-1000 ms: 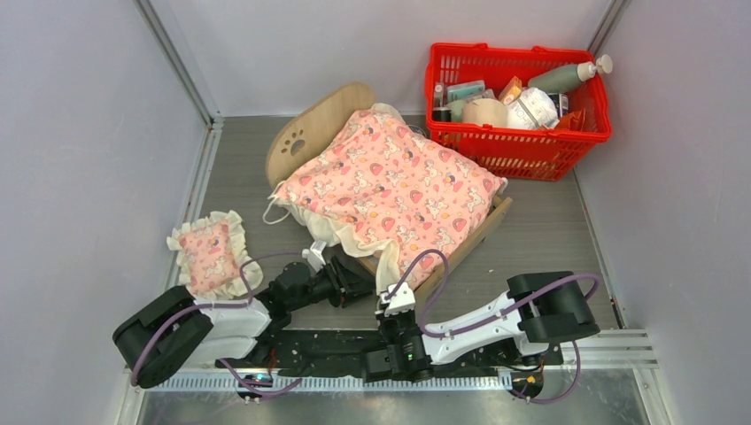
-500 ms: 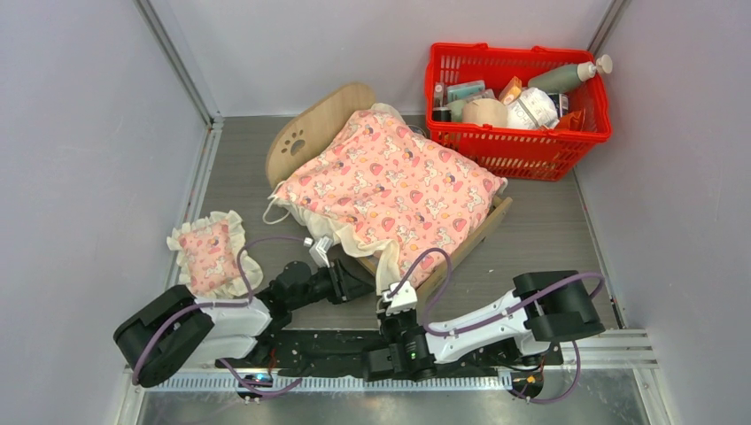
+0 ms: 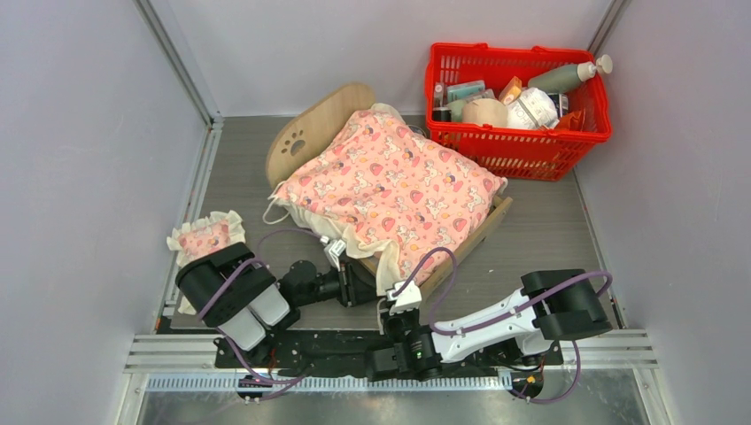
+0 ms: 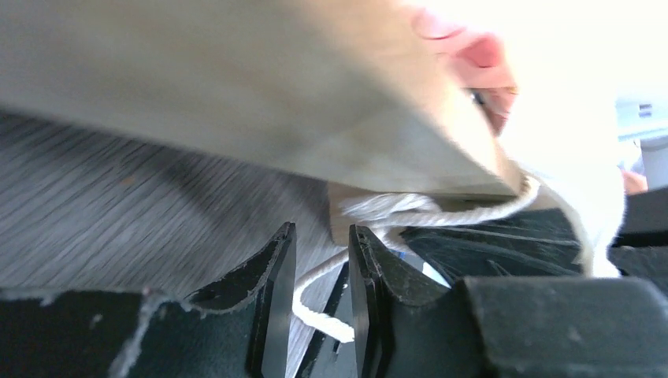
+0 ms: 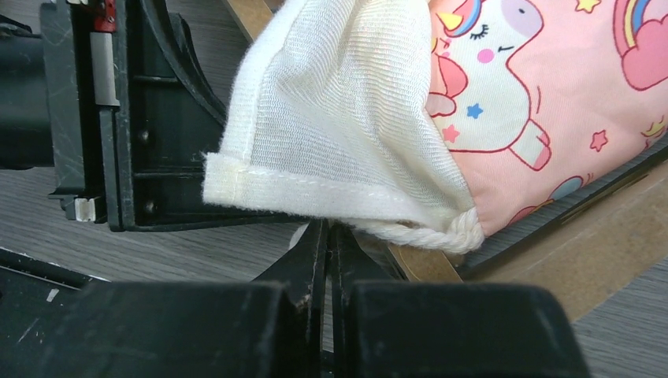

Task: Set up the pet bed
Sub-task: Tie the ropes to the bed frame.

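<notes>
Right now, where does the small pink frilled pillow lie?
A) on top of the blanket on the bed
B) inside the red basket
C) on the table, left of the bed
C: the pillow lies on the table near the left wall, apart from the pet bed.

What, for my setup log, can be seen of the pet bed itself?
The pet bed is a light plywood frame with an arched headboard bearing a paw-print cutout. It sits diagonally on the grey table, headboard far-left, footboard near-right. A pink unicorn blanket with cream frill covers its top, hiding whatever lies beneath. The left gripper reaches to its near side.
</notes>
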Controlling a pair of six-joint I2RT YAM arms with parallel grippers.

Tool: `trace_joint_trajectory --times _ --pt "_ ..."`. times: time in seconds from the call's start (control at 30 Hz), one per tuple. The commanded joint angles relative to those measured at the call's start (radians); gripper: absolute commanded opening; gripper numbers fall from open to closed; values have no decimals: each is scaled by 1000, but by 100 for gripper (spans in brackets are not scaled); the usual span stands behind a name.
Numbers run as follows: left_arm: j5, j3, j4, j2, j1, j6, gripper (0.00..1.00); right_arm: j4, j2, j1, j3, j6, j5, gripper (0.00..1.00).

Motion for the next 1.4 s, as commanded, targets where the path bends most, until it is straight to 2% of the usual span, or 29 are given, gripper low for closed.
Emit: trace_joint_trajectory --times 0.0,0.17,0.6,0.8,1.0,1.2,1.37 --pt "79 23 158 -24 -3 129 34 -18 -35 -3 -8 15 28 5" --pt "87 16 158 -44 -2 209 37 -19 -34 -4 -7 18 32 5" --pt "93 45 158 -14 -5 245 35 -19 -42 -4 -6 18 32 5" --pt "111 64 158 6 -5 257 23 -18 -45 -4 -6 15 33 5" --pt "103 62 159 9 -11 250 0 -18 -48 -4 -5 19 32 5" --pt "12 18 143 -16 -11 184 0 -19 -64 -4 -10 10 6 18" --pt "-46 24 -16 -89 -11 130 0 -27 -91 14 -5 -43 -12 31"
